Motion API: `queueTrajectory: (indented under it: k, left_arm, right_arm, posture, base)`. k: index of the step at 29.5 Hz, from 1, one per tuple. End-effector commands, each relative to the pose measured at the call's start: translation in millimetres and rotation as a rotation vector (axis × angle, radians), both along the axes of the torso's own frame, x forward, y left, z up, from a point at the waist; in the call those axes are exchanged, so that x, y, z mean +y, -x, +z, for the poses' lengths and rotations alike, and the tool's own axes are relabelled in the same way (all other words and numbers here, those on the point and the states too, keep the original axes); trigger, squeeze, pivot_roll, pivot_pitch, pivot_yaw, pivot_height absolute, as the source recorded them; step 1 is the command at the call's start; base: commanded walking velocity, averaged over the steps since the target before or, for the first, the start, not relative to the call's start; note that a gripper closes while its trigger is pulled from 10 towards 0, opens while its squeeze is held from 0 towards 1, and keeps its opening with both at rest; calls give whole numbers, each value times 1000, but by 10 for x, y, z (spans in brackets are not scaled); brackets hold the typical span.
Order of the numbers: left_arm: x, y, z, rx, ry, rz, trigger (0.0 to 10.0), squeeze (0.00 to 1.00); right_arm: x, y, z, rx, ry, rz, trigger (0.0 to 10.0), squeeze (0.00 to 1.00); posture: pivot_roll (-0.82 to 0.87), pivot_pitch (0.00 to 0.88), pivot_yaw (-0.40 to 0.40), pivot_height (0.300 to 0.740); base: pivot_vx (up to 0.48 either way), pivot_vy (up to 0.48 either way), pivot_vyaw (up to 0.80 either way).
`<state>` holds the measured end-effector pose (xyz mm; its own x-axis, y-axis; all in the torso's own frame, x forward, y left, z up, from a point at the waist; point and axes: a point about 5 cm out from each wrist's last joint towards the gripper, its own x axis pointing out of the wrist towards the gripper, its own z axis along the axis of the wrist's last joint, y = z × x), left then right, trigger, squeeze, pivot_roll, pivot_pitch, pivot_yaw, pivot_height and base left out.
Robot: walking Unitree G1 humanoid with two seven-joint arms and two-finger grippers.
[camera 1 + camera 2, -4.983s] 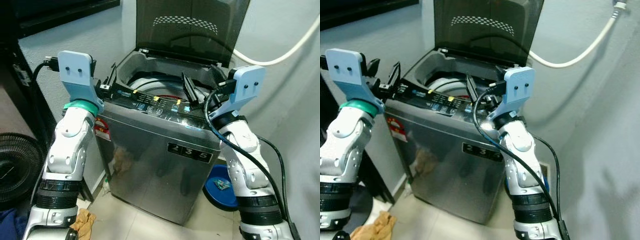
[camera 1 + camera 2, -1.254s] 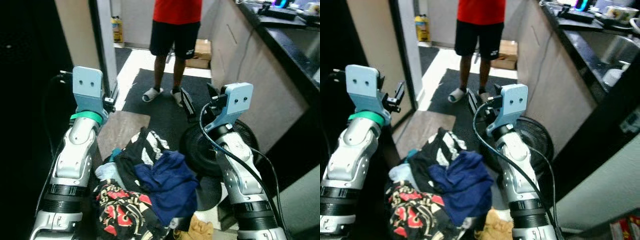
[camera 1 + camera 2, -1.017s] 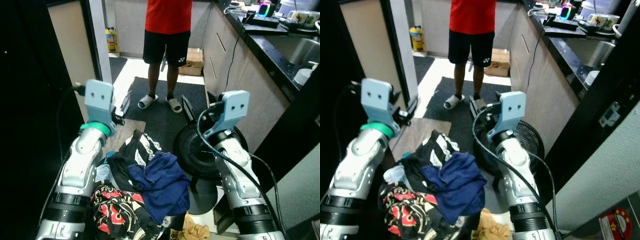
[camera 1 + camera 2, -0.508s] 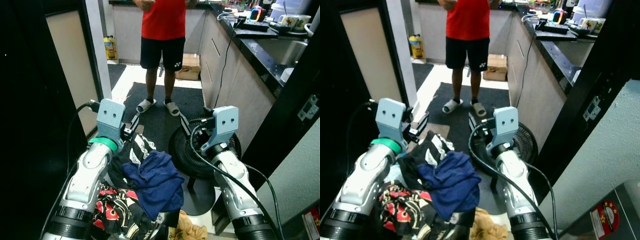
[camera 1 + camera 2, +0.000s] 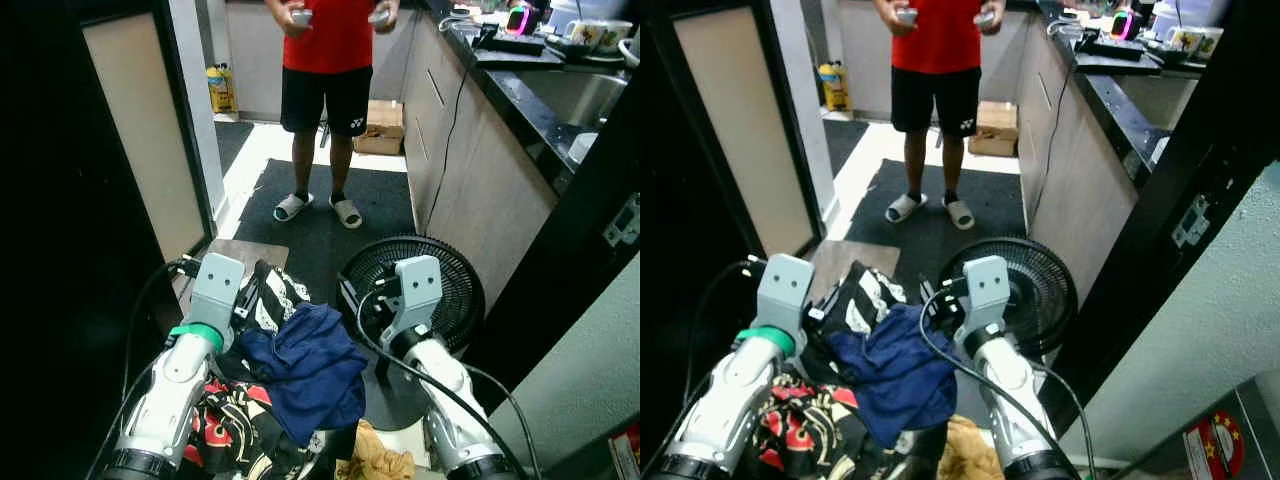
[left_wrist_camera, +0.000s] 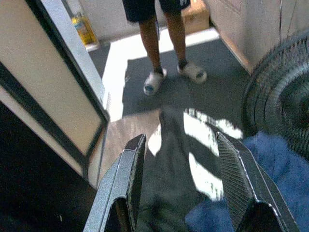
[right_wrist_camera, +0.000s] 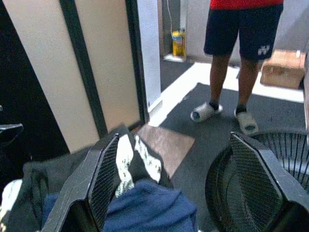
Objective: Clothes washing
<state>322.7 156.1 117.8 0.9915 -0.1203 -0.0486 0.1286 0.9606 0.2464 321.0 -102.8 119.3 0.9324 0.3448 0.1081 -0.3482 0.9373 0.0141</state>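
A heap of clothes lies on the floor before me: a dark blue garment (image 5: pixel 302 365) on top, a black-and-white one (image 5: pixel 272 293) behind it, a red-and-black patterned one (image 5: pixel 232 432) nearest me. My left gripper (image 5: pixel 247 297) hangs open just over the black-and-white garment (image 6: pixel 178 159), holding nothing. My right gripper (image 5: pixel 356 300) is open too, at the heap's right edge beside the fan, with the blue garment (image 7: pixel 150 213) below it. Its fingers (image 7: pixel 102 180) are spread wide.
A black floor fan (image 5: pixel 432 282) stands right of the heap. A person (image 5: pixel 334 90) in a red shirt stands on a dark mat (image 5: pixel 300 240) ahead, holding controllers. Kitchen counter (image 5: pixel 520 80) runs along the right; a door frame (image 5: pixel 185 120) on the left. A tan rag (image 5: pixel 385 465) lies near my feet.
The view turned from the washing machine to the heap. Over the last second both arms have come down and forward toward the clothes, still open.
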Motion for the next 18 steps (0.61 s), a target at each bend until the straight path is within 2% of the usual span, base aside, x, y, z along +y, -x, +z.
queueTrajectory:
  k: [1, 2, 3, 5, 10, 12, 13, 18]
  left_arm:
    - [50, 72, -285, 125, -37, 10, 10000, 0]
    - [50, 72, -285, 125, -37, 10, 10000, 0]
    - [74, 111, -434, 198, -27, 12, 10000, 0]
    - [105, 158, -592, 276, -3, 26, 10000, 0]
    - [139, 183, -676, 290, -16, 53, 10000, 0]
    - [150, 189, -699, 288, -23, 63, 10000, 0]
    - [180, 187, -719, 284, -54, 71, 10000, 0]
    - [178, 138, -672, 263, -68, 62, 10000, 0]
  right_arm:
    - [-36, 54, -229, 81, 22, -18, 10000, 0]
    - [-36, 54, -229, 81, 22, -18, 10000, 0]
    - [-71, 79, -360, 132, 41, -39, 10000, 0]
    - [-125, 109, -492, 179, 71, -65, 10000, 0]
    - [-189, 112, -551, 200, 80, -102, 10000, 0]
    - [-233, 101, -550, 202, 65, -127, 10000, 0]
    - [-270, 71, -516, 193, 35, -156, 10000, 0]
    - [-242, 43, -442, 165, -7, -159, 10000, 0]
  posture:
    - [42, 28, 18, 740]
    - [42, 28, 18, 740]
    - [42, 30, 16, 740]
    - [47, 34, 17, 740]
    - [42, 48, 25, 740]
    - [43, 53, 30, 740]
    - [34, 78, 47, 740]
    - [24, 122, 70, 740]
  base:
    - [0, 0, 0]
    - [0, 0, 0]
    - [0, 0, 0]
    - [0, 0, 0]
    - [0, 0, 0]
    - [0, 0, 0]
    - [0, 0, 0]
    - [0, 0, 0]
